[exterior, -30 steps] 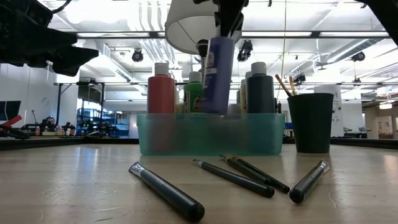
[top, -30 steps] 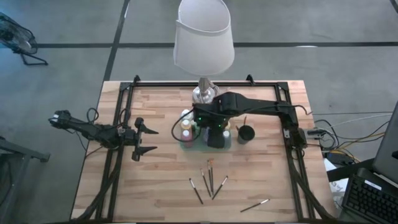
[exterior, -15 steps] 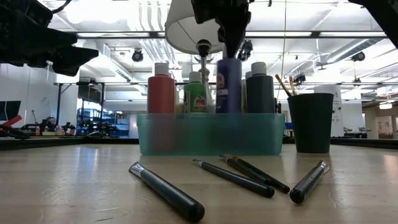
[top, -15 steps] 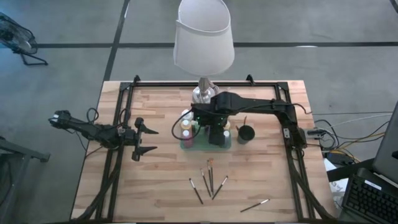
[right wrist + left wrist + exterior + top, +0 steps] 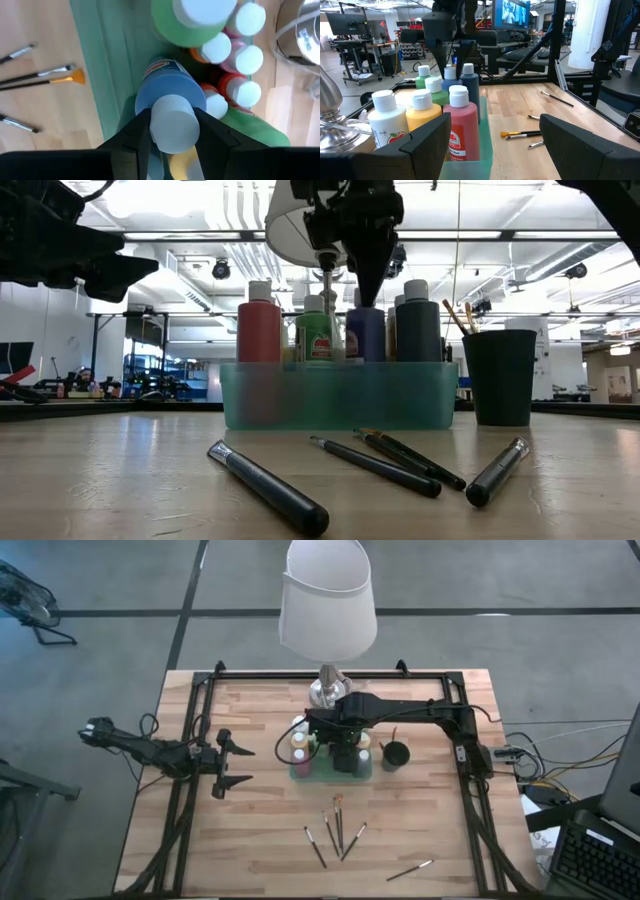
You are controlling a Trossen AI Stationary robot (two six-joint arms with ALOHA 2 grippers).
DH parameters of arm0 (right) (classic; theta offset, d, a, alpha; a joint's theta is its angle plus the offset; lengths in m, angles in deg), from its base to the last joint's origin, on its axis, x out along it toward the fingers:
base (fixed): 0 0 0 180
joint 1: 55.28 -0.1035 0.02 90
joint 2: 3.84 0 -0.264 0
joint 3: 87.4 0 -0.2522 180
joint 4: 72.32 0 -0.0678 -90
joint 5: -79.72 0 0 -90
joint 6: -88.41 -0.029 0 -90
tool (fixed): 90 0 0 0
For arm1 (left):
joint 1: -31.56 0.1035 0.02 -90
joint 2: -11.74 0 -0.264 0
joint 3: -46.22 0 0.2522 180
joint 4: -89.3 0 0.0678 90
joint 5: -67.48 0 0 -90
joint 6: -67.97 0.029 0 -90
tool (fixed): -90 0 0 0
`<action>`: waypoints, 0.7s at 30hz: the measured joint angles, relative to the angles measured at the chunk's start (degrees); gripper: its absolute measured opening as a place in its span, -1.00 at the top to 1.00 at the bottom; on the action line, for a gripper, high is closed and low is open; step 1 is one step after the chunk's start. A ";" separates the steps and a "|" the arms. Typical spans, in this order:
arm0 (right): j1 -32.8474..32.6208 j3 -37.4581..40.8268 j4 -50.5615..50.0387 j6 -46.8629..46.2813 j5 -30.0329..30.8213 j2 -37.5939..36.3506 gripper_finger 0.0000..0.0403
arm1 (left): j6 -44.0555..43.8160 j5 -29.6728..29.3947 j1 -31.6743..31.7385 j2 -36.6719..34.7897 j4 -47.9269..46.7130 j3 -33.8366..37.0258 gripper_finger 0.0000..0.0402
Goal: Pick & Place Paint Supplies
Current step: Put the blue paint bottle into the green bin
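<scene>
The blue paint bottle (image 5: 167, 97) stands in the teal bin (image 5: 340, 395), its white cap clamped by the right end effector (image 5: 172, 125); the low view shows that grip. The left end effector (image 5: 230, 764) hangs spread apart over the table's (image 5: 250, 840) left side. Six paintbrushes (image 5: 338, 830) lie loose nearby.

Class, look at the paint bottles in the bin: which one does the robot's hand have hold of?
The blue bottle. The right hand grips its white cap from above; every other bottle stands untouched.
</scene>
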 joint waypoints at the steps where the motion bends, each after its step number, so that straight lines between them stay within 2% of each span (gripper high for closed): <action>1: 0.11 0.46 0.19 0.02 0.09 0.00 0.44 | 0.00 -0.01 -0.01 -0.01 0.00 0.00 -0.54; 21: 1.88 2.86 3.80 0.87 0.71 -0.26 0.43 | 0.01 -0.01 -0.01 -0.01 -0.09 0.00 -0.54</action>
